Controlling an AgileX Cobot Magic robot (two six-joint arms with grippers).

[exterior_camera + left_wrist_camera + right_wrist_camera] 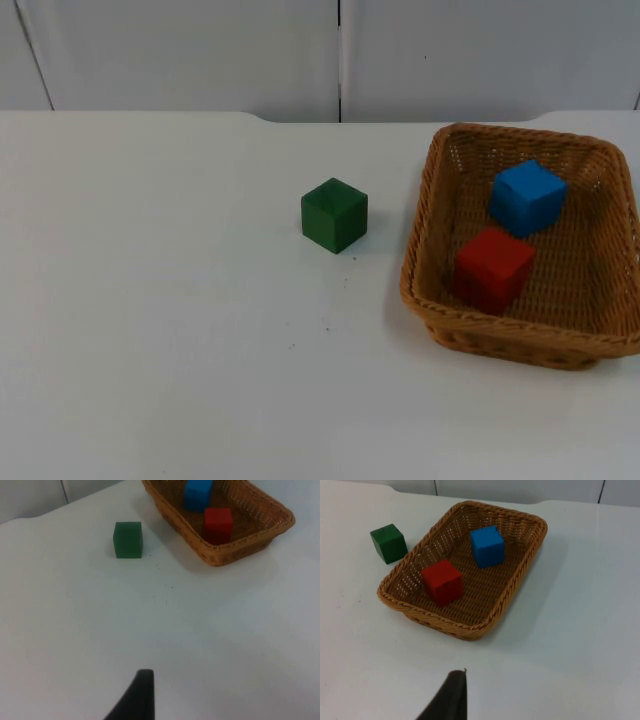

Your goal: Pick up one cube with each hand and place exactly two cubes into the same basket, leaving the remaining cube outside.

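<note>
White table top runs back to a grey partition wall, and on it the sorting looks finished, as far as I can judge. Two cubes lie inside the rectangular woven wicker basket (432, 300): a blue wooden-looking cube (527, 196) toward its far end and a red cube (493, 268) nearer the front rim, close together, though whether they touch cannot be told. Both rest on the basket floor, neither on the rim. The third piece, a dark green cube (334, 214), sits on the bare table near the basket's left wall, clearly apart from it.

That matches the goal of exactly two in one basket and one left out, so nothing seems left but for the arms to stay clear.

Left gripper (135, 700) hangs above bare table well away from the green cube, holding nothing. Right gripper (450, 697) waits above the table short of the basket's front rim, also holding nothing. One fingertip of each shows, so I cannot tell how their jaws stand.
</note>
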